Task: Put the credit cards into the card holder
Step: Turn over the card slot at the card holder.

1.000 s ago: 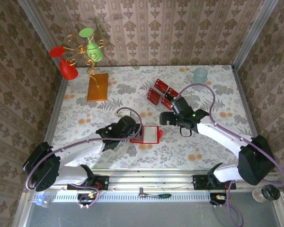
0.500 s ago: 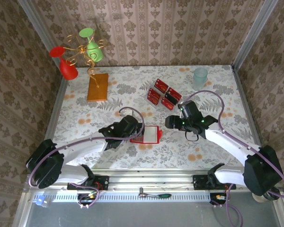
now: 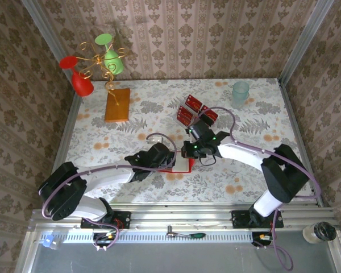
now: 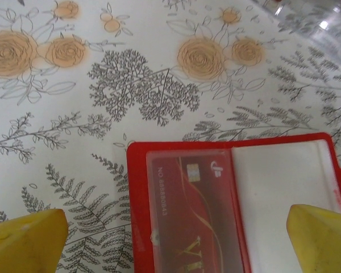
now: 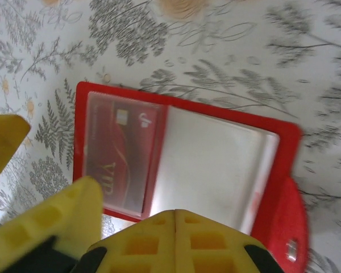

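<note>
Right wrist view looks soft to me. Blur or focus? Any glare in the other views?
Right wrist: soft all over, probably motion blur, and the card holder has its empty pale sleeve washed out. Left wrist: sharper, print on the sleeved credit card partly readable, yellow fingertips out of focus, bright glints top right. Top external: even light, faint shadows, no glare.
</note>
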